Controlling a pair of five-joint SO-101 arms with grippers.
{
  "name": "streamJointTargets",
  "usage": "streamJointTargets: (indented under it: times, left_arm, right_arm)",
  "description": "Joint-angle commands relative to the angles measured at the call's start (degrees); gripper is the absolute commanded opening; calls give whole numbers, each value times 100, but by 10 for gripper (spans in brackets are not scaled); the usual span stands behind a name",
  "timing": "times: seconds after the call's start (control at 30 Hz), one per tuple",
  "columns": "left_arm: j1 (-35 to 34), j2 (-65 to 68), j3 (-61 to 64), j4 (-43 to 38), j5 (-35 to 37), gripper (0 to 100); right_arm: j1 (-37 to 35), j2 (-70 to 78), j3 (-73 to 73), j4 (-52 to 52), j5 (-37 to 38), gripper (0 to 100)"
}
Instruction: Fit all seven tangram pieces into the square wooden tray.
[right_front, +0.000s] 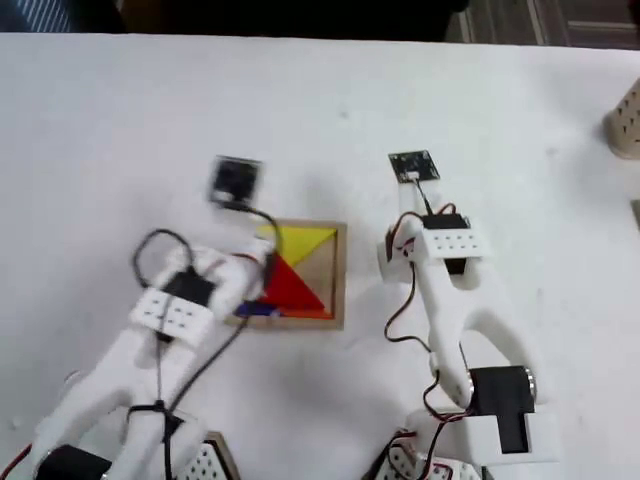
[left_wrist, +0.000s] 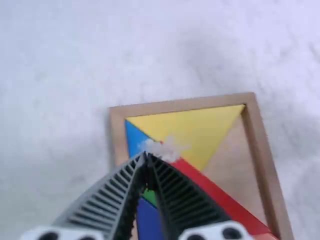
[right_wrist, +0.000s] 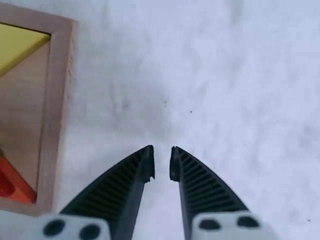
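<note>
The square wooden tray (right_front: 339, 275) lies mid-table between the two arms. Inside it a yellow triangle (left_wrist: 192, 131) fills the far side, and a red triangle (left_wrist: 222, 196) lies next to it. Blue pieces (left_wrist: 132, 140) and a sliver of green (left_wrist: 148, 196) sit along one side. A bare wooden patch (left_wrist: 240, 155) shows beside the yellow and red pieces. My left gripper (left_wrist: 148, 158) is shut, with nothing seen in it. Its tips hover where yellow, blue and red meet. My right gripper (right_wrist: 161, 162) is shut but for a narrow slit. It holds nothing over bare table beside the tray rim (right_wrist: 56, 115).
White table (right_front: 500, 120) surrounds the tray. A pale perforated block (right_front: 625, 122) stands at the far right edge. The left arm (right_front: 180, 300) covers the tray's left part, and the right arm (right_front: 455, 300) stands to the tray's right.
</note>
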Motion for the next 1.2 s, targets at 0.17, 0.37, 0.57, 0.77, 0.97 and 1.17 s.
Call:
streamJointTargets:
  times: [0.17, 0.37, 0.57, 0.77, 0.97, 1.17]
  left_arm:
    - [-119, 927, -220, 44, 53, 20]
    - [-374, 2079, -1073, 88, 35, 20]
    - [-48, 2123, -1073, 88, 35, 20]
    - [409, 2123, -1090, 88, 35, 20]
    - [734, 2123, -1090, 79, 35, 20]
    - [787, 2123, -1090, 53, 35, 20]
  right_arm:
    - [48, -84, -211, -31, 70, 52]
    - [48, -92, -211, 48, 70, 52]
    - [40, -92, -220, 48, 70, 52]
    - [40, -92, -237, 48, 70, 52]
    - [48, -92, -237, 48, 70, 52]
    - [48, -92, -246, 84, 70, 52]
